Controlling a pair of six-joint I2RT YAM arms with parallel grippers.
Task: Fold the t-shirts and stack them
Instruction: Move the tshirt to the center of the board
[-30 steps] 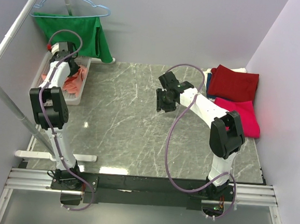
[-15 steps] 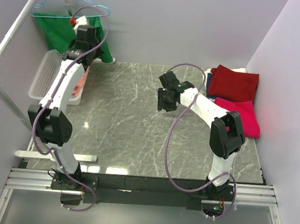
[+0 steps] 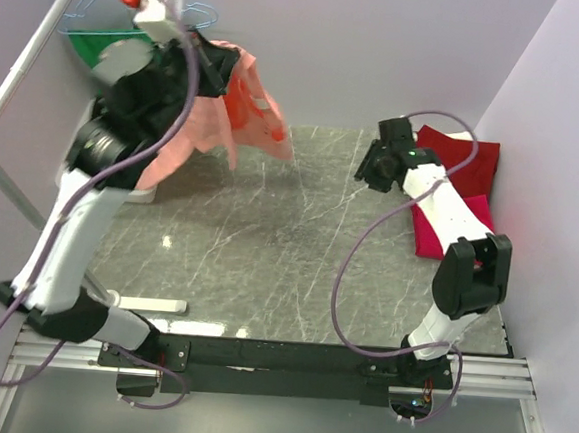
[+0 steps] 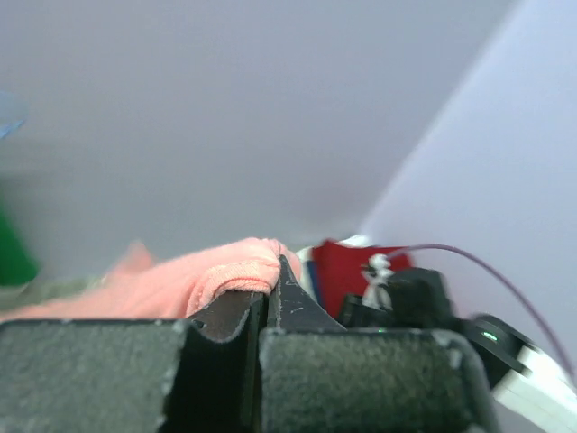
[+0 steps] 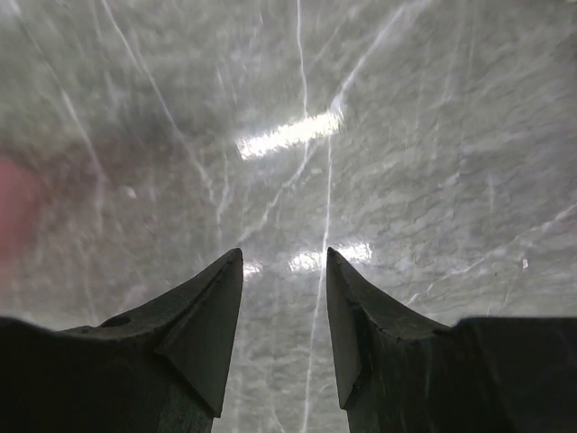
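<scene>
My left gripper (image 3: 219, 71) is raised high over the table's back left, shut on the salmon-pink t-shirt (image 3: 202, 119), which hangs loose below it. In the left wrist view the jaws (image 4: 267, 271) pinch a fold of that cloth (image 4: 180, 280). The dark red t-shirt (image 3: 475, 156) lies folded at the back right and also shows in the left wrist view (image 4: 338, 266). The crimson-pink t-shirt (image 3: 430, 238) lies in front of it, partly under my right arm. My right gripper (image 3: 369, 168) is open and empty above bare marble (image 5: 284, 257), just left of the dark red t-shirt.
A green garment (image 3: 87, 45) on a light-blue hanger (image 3: 200, 14) hangs at the back left, mostly behind my left arm. A white rail (image 3: 19, 85) runs along the left side. The white basket is almost hidden; only a corner (image 3: 141, 193) shows. Walls close off the back and right.
My left arm has risen from the basket and swung up and right, pulling the salmon-pink t-shirt out into the air. My right gripper has moved back and right, towards the folded shirts.
</scene>
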